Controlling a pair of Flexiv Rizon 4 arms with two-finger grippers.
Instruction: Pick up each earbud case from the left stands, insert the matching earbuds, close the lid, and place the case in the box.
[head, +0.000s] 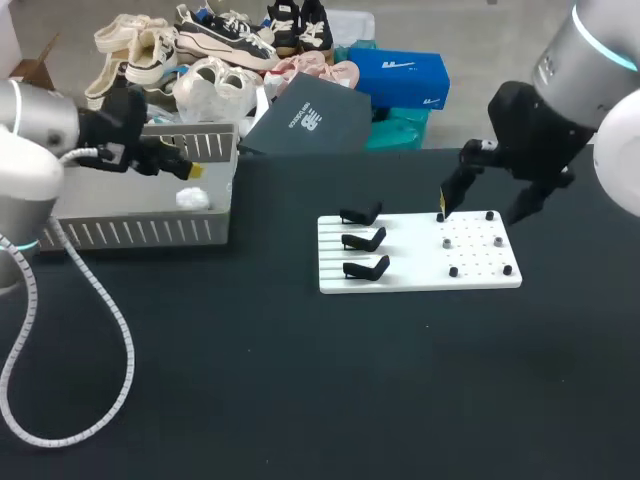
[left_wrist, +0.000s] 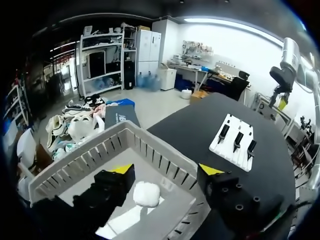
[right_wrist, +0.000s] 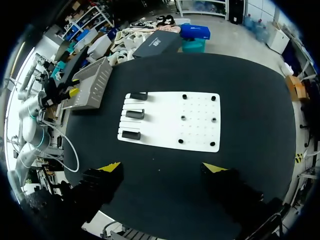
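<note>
A white earbud case (head: 193, 198) lies inside the grey slatted box (head: 140, 233) at the table's far left. My left gripper (head: 186, 162) hangs just above it, open. In the left wrist view the case (left_wrist: 146, 194) rests on the box floor (left_wrist: 165, 187), below and between the spread fingers of the left gripper (left_wrist: 166, 170), untouched. The white board (head: 420, 252) carries three black stands (head: 365, 240), all empty, and several small black pegs (head: 453, 271). My right gripper (head: 487, 205) hovers open over the board's far right edge; from there the right gripper (right_wrist: 162, 167) looks down on the board (right_wrist: 170, 120).
A white coiled cable (head: 60, 400) from my left arm loops over the black tabletop at the near left. The box's slatted wall (left_wrist: 150, 150) stands between my left gripper and the board (left_wrist: 235, 142).
</note>
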